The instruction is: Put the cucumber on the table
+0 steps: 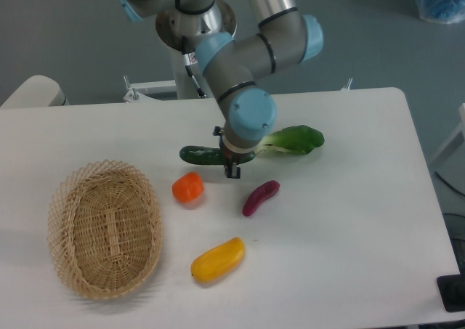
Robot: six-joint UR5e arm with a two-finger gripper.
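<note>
Camera: arm bent downward, pincer (231, 162) clasping cucumber (200, 155) above table (363, 220).

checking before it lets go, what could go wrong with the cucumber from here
The gripper holds the cucumber a little off its middle, so the longer end could tip or swing on release. If it is set down right below, it may roll into the orange pepper close by. Its height above the table is unclear, so it might drop.

Cucumber (197, 155) in end effector (231, 165)
</note>
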